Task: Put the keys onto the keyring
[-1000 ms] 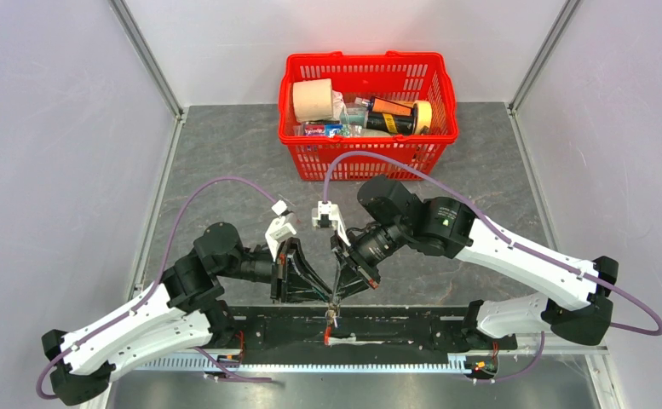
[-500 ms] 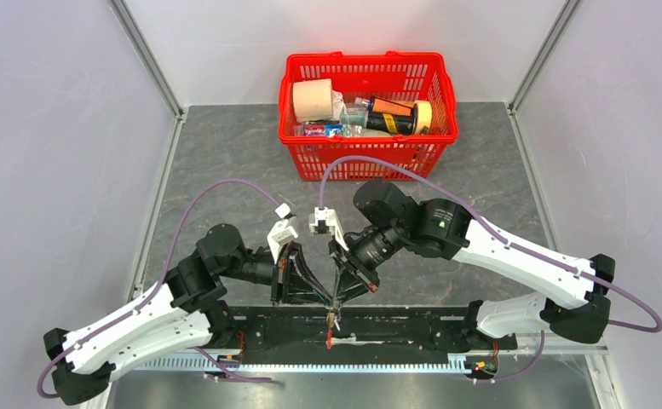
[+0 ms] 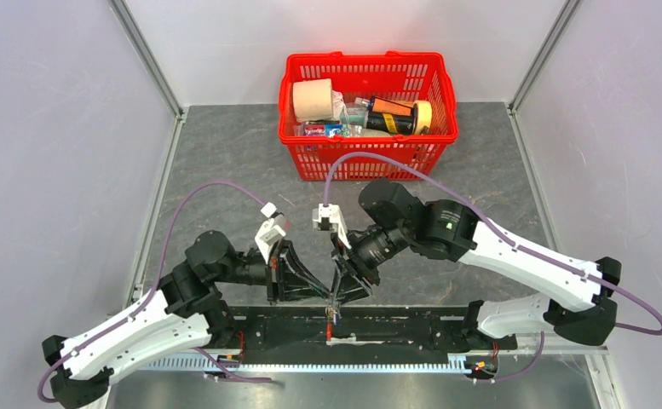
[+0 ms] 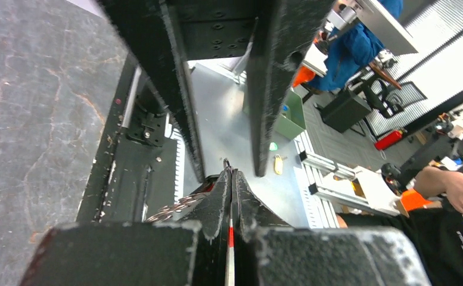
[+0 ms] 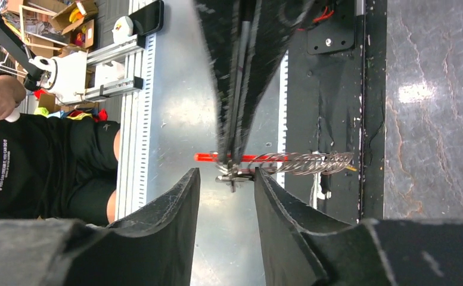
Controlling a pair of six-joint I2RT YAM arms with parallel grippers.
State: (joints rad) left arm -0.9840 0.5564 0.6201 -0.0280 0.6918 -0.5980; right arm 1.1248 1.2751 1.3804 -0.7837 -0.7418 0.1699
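I have two grippers meeting tip to tip high above the black rail [image 3: 412, 328]. My left gripper [image 4: 230, 179] is pinched tight on the one keyring [image 5: 303, 159] by its red strap [image 5: 206, 157], and the silvery coil trails out over the rail. My right gripper [image 5: 226, 174] stands parted, a finger on either side of the strap, gripping nothing. One small metal piece [image 5: 233, 177] hangs there; key or clasp, I cannot tell. One red basket [image 3: 365, 58] sits well beyond the rail.

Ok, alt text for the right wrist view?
The right gripper, open, flanks the tip of the left gripper, which points down from the top edge, shut on the keyring: a red strap and a silvery coil trailing right. Behind lie a black base plate and the grey table.
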